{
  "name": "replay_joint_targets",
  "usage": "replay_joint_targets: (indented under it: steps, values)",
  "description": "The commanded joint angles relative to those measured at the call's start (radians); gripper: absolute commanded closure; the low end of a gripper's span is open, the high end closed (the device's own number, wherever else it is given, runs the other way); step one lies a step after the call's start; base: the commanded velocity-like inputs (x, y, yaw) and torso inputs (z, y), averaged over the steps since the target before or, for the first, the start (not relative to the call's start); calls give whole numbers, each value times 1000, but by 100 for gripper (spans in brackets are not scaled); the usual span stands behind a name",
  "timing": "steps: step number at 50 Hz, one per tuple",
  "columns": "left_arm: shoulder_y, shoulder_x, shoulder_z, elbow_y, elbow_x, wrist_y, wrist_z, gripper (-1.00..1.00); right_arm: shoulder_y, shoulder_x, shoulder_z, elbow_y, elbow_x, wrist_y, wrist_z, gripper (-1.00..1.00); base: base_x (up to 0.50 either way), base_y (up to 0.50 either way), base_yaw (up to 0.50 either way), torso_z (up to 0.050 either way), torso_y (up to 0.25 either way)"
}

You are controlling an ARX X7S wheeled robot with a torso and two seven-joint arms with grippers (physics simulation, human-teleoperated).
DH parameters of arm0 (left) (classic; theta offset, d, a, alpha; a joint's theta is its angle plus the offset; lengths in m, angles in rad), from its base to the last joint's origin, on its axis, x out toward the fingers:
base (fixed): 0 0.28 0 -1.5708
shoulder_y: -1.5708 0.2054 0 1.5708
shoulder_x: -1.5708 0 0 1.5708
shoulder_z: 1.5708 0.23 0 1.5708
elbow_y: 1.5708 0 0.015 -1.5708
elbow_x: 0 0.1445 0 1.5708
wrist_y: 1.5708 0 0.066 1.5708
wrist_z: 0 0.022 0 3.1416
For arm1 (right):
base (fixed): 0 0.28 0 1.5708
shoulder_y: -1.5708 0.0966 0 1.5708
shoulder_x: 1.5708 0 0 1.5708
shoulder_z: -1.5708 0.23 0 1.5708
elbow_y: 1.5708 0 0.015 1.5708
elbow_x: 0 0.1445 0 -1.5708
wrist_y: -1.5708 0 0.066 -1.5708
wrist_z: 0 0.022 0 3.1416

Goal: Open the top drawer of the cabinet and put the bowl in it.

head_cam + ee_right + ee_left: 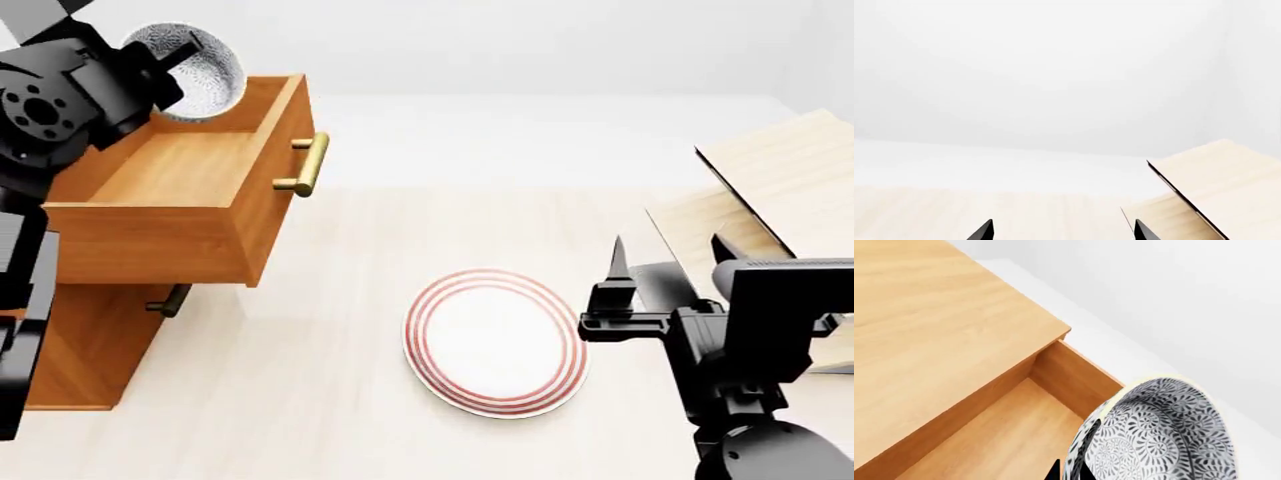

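Left gripper [171, 62] is clamped on bowl [191, 70], its fingertips mostly hidden. Top drawer [1007, 440] interior is shown by head and left wrist views. Right gripper [1062, 231] tips are set apart, cut off.

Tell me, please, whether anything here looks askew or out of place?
The bowl, held by the left gripper over the open top drawer, is tipped on its side. A plate lies on the table. Nothing looks spilled or damaged.

Bright, even, sharp, soft shadows
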Motion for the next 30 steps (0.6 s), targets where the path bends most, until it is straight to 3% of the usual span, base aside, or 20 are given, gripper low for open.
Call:
replay_joint_targets:
  steps: [1,30]
  values:
    - [4,21,-3,-93,37,72,34,100,-6,-1,-6,9,-5,-12,0,-100,0,0,0,0,0]
    - [72,11,-56,-139,80,103,54,100,0,3,-18,-4,3,2,16,-100,0,0,0,0,0]
